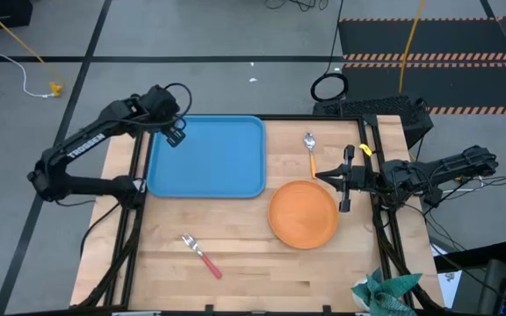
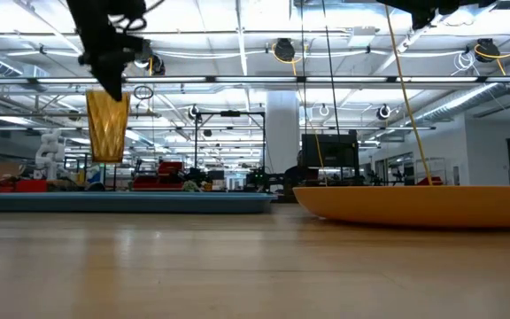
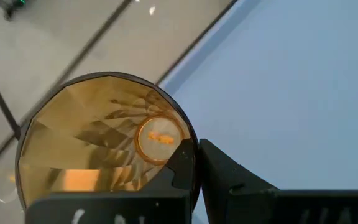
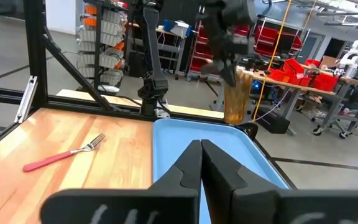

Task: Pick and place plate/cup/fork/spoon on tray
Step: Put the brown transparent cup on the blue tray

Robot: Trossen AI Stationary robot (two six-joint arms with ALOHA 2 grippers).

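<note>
My left gripper (image 1: 176, 133) is shut on the amber cup (image 2: 107, 124) and holds it above the far left corner of the light-blue tray (image 1: 207, 162). The cup also shows in the right wrist view (image 4: 236, 99). The orange plate (image 1: 303, 213) lies flat on the table right of the tray. My right gripper (image 1: 345, 180) is shut and empty, raised by the plate's far right edge. The orange-handled spoon (image 1: 310, 149) lies beyond the plate. The red-handled fork (image 1: 202, 256) lies near the table's near edge. My left gripper holds the cup by its rim (image 3: 191, 140), with one finger (image 3: 182, 165) inside the cup and the other (image 3: 235, 180) outside its wall. The fingers come from above, pointing down. The cup hangs upright below them, lifted clear of the tray (image 2: 122, 202).
A green cloth (image 1: 385, 290) lies at the table's near right corner. Black frame rails run along the table's left (image 1: 130, 219) and right (image 1: 385, 237) sides. Bare wood shows between the tray and the fork.
</note>
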